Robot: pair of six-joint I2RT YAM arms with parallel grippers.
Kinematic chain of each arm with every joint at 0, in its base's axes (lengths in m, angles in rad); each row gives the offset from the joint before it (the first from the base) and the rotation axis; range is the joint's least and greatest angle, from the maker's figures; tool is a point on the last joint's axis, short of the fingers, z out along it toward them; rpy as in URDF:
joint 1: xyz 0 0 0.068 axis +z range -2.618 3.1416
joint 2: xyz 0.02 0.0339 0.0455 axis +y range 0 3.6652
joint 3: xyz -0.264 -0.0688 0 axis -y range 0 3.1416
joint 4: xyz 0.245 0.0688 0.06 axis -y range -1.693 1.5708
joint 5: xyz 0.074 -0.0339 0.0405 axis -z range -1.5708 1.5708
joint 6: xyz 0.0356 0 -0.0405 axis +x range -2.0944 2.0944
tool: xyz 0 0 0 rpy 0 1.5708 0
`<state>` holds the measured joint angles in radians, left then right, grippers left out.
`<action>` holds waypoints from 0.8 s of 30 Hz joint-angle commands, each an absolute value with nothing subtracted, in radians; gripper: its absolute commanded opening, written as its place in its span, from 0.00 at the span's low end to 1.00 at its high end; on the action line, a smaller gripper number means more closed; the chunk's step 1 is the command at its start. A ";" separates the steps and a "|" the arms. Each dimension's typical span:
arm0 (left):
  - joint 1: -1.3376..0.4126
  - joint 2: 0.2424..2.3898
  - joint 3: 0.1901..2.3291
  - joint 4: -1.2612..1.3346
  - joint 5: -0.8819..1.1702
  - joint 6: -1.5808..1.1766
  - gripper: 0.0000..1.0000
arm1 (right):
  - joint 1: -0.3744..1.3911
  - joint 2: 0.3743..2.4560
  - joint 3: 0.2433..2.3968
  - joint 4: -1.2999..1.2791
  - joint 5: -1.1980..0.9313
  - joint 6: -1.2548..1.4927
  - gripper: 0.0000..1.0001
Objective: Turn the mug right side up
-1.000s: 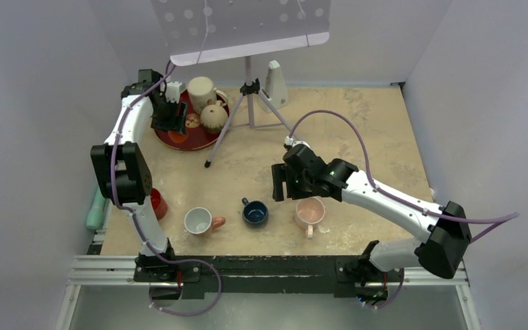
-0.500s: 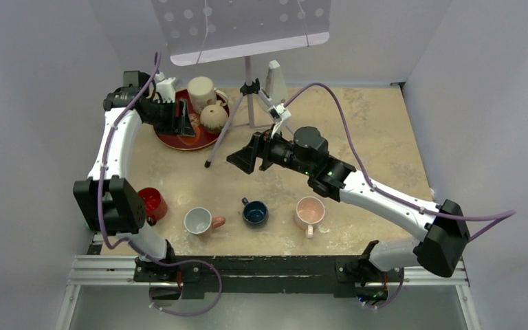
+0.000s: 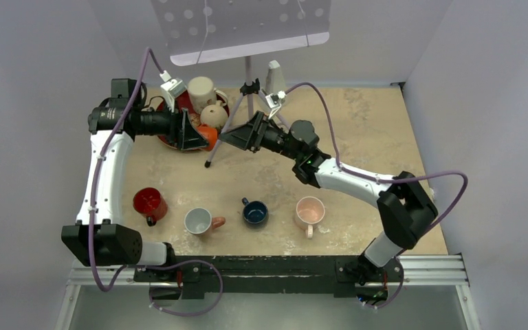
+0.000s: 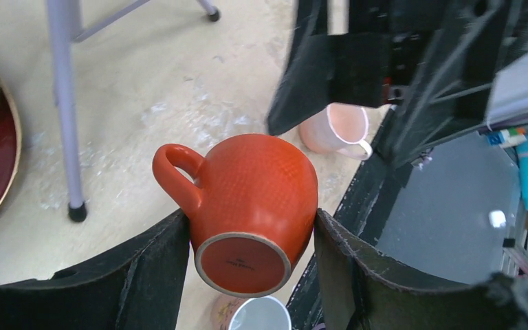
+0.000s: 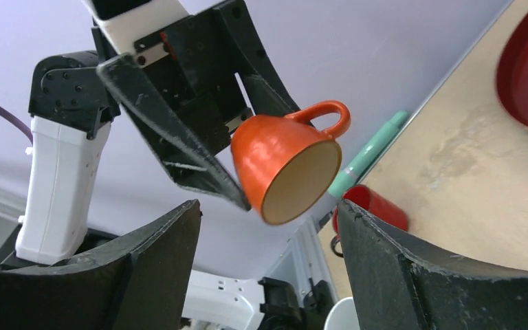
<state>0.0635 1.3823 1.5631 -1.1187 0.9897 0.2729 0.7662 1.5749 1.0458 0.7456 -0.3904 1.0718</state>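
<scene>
Left arm reaching level to right, left gripper [image 4: 249, 223] clamped round orange mug [image 4: 254, 185], held sideways in air near red tray [image 3: 172, 143]. Right arm stretched over; right gripper [image 5: 265, 213] gaping wide at mug's mouth, not touching.

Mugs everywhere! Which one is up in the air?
The orange mug, held in the left pincer. The others sit on the table or the red plate.

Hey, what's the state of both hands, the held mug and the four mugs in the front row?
orange mug, in the air, on its side, mouth toward right hand
left hand, shut on orange mug
right hand, open
red mug, upright
white mug, upright
blue mug, upright
pink mug, upright
</scene>
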 commanded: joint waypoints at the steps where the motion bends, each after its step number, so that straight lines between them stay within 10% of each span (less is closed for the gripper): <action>1: 0.035 1.364 1.580 -1.150 1.180 0.397 0.00 | 0.783 1.637 1.120 0.887 -0.472 1.183 0.76; 8: 0.009 1.374 1.572 -1.133 1.173 0.386 0.00 | 0.806 1.732 1.272 0.918 -0.551 1.208 0.58; 13: -0.017 1.369 1.541 -1.142 1.147 0.418 0.00 | 0.810 1.739 1.251 0.992 -0.556 1.267 0.00; 14: -0.015 1.368 1.545 -1.149 1.121 0.425 0.08 | 0.803 1.722 1.221 0.981 -0.534 1.271 0.00; 18: -0.007 1.366 1.557 -1.163 0.985 0.414 0.92 | 0.791 1.595 1.139 0.754 -0.437 1.153 0.00; 24: -0.001 1.368 1.556 -1.157 0.864 0.401 1.00 | 0.792 1.408 1.271 -0.052 -0.055 0.787 0.00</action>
